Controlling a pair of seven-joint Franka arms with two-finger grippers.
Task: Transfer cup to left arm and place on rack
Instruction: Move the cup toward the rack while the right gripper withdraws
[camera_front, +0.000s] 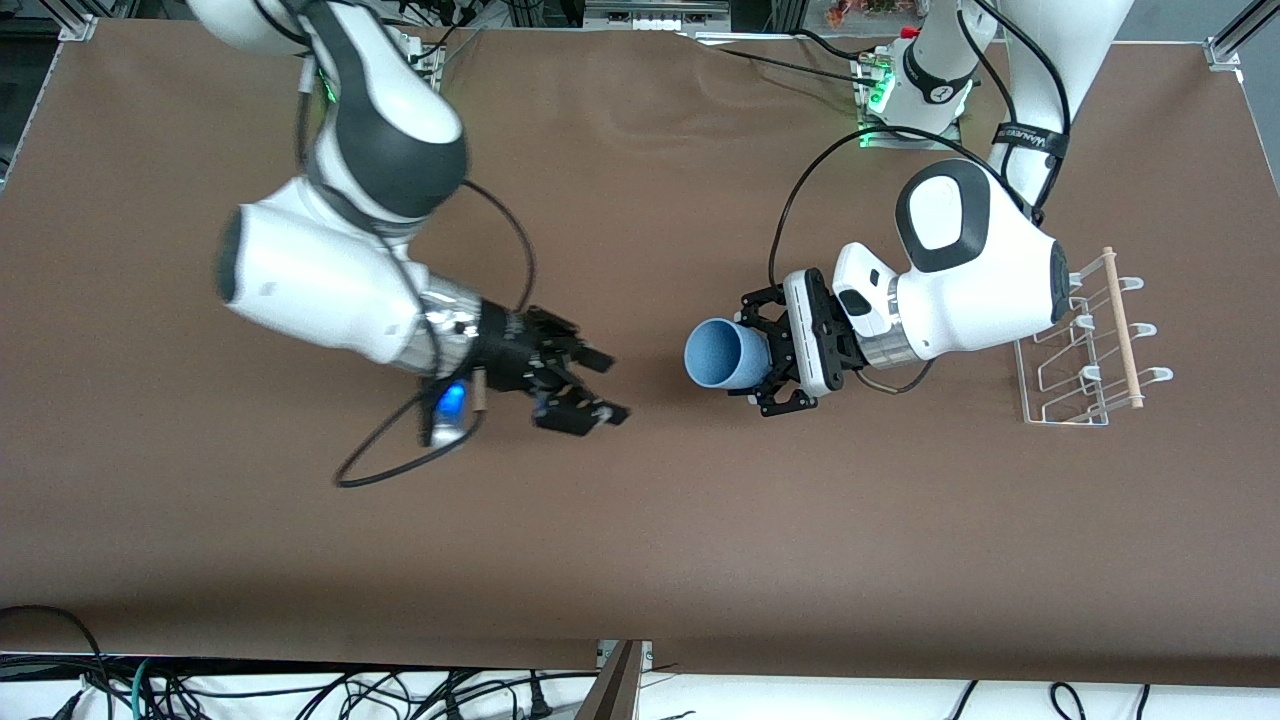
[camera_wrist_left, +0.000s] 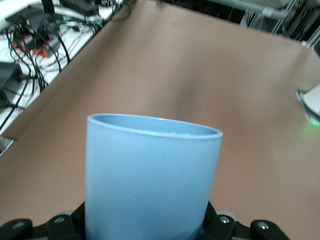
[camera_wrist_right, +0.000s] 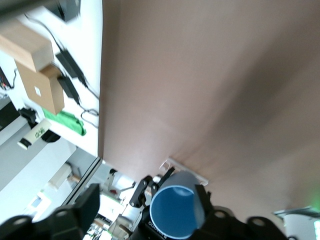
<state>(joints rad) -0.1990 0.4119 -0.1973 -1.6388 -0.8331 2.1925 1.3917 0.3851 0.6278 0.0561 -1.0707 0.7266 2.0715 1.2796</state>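
Brown paper covers the whole counter (camera_front: 640, 560), and below its nearest edge you see loose black cables on white. Over the middle of the counter the right gripper (camera_front: 598, 388) hangs with its fingers spread wide and nothing between them. A small gap of bare counter separates it from the cup (camera_front: 722, 354). You can see that the left gripper (camera_front: 775, 352) has its fingers closed on the base end of this light-blue cup, which lies on its side in the air with the open mouth turned toward the right gripper. The cup looks empty. Toward the left arm's end of the counter stands the white wire rack (camera_front: 1085, 345), with its wooden dowel across it and no item on its hooks. Your left wrist view shows the cup's wall (camera_wrist_left: 150, 180) filling the lower part, while the right wrist view looks straight into its blue mouth (camera_wrist_right: 172, 212).
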